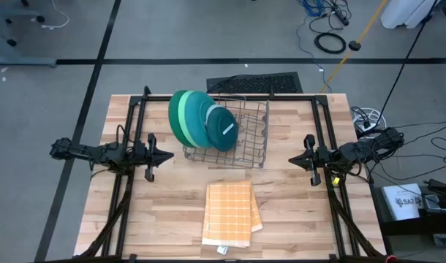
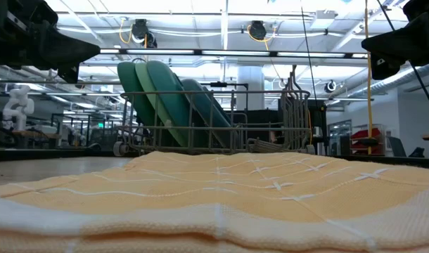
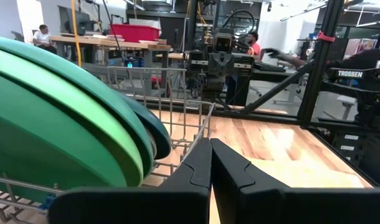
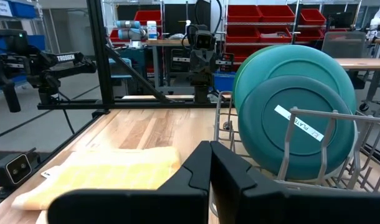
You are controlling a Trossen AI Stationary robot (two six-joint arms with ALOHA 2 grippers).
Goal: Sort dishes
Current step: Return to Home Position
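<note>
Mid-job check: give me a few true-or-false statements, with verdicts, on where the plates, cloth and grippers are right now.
1. The plates stand leaning on edge in the wire rack. True.
2. The left gripper holds a plate. False: it is shut on nothing, out to the left of the rack.
3. The orange checked cloth lies inside the rack. False: it lies on the table, apart from the rack.
4. The dark teal plate is the one nearest the right gripper. True.
</note>
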